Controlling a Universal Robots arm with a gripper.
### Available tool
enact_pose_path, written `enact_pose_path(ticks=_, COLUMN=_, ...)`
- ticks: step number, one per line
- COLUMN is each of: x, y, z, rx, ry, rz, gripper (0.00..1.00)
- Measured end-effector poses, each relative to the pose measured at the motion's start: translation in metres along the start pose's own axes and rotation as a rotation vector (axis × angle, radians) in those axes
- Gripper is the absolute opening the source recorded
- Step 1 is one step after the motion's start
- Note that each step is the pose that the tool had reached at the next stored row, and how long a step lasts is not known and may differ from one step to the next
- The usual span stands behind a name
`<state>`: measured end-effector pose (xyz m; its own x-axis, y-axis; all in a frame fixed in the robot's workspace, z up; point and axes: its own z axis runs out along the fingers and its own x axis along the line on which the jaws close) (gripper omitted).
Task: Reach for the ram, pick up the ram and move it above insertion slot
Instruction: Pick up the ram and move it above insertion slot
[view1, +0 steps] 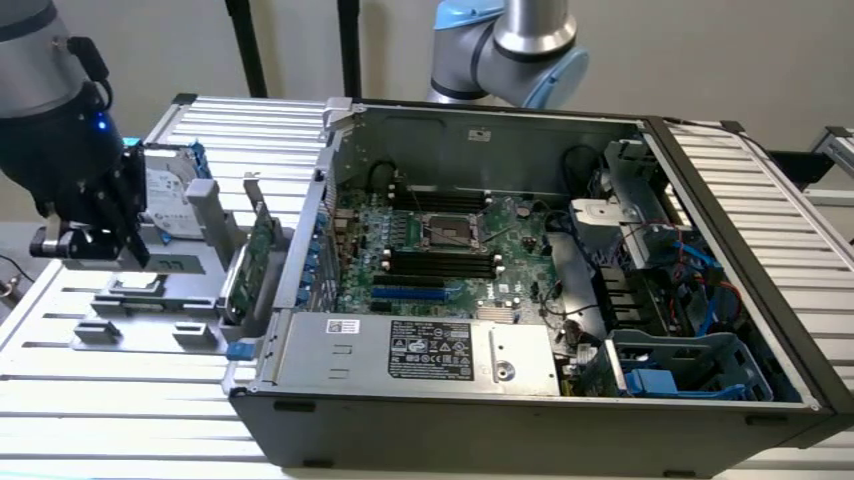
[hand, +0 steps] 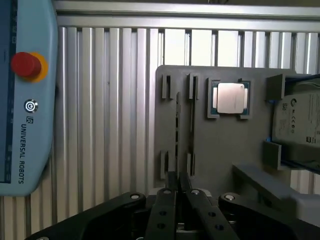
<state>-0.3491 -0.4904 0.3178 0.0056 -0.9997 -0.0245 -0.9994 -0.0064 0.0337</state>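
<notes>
The ram (hand: 177, 131) is held on edge above the grey fixture plate (hand: 220, 145), showing as a thin dark strip between small grey holders. My gripper (hand: 178, 181) holds that strip, its two black fingers (hand: 167, 200) pressed together with the ram between them. In the exterior view the gripper (view1: 91, 248) hangs above the fixture plate (view1: 140, 315) at that view's left, outside the open computer case (view1: 534, 390). The motherboard's black memory slots (view1: 441, 262) lie inside the case.
A CPU (hand: 230, 97) and a hard drive (hand: 297, 125) sit on the fixture plate. A green expansion card (view1: 254, 262) stands upright by the case wall. A teach pendant (hand: 25, 100) with a red button lies on the slatted table (hand: 115, 115).
</notes>
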Motion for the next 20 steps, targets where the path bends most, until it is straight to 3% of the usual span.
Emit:
enact_pose_path(ticks=9, x=-0.001, y=-0.0360, z=-0.0403, rx=-0.0004, ry=-0.0099, rz=-0.001, gripper=0.13)
enact_pose_path(ticks=20, x=-0.001, y=-0.0849, z=-0.0836, rx=-0.0017, ry=-0.0325, rz=-0.004, gripper=0.13)
